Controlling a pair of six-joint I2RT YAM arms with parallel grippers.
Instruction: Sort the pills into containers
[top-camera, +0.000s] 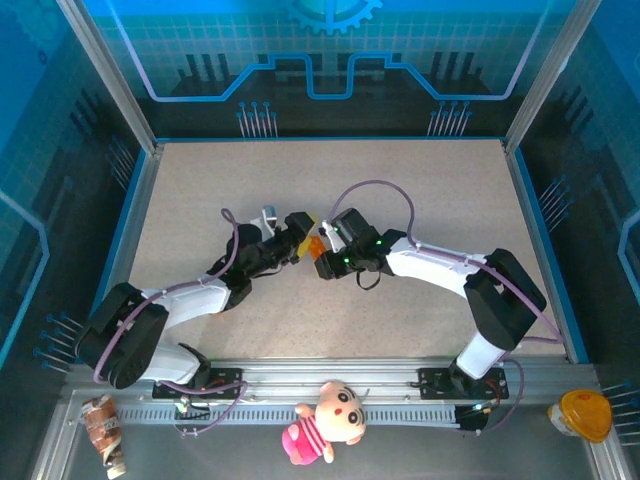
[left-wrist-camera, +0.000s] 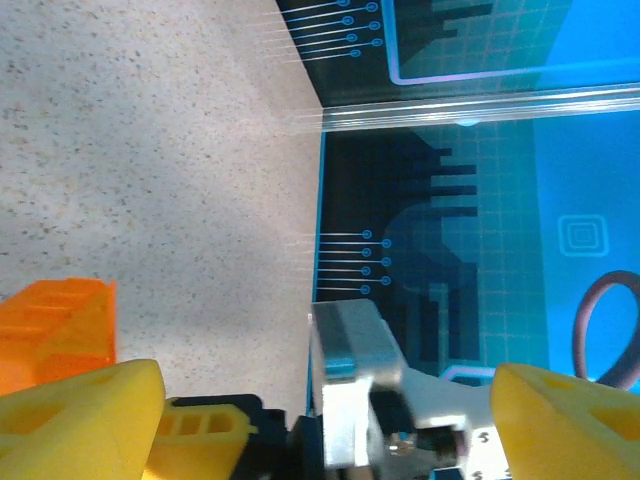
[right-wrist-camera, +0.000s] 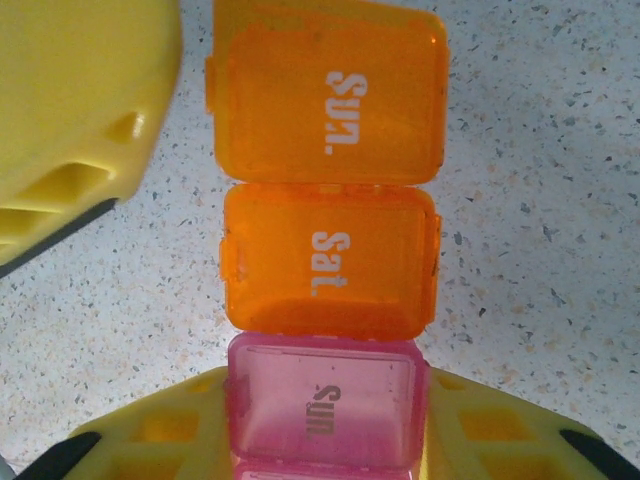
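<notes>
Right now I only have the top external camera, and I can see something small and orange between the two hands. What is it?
Observer: On the right wrist view it is the containers, a strip of joined boxes: two orange ones marked Sun. and Sat., then a pink one.
Operator: Does either hand have hold of it?
Observer: Yes. The right hand is shut on the pink end of the strip.
Operator: And the left hand?
Observer: The left hand is wide open and holds nothing. The orange end of the strip lies just beside it.
</notes>
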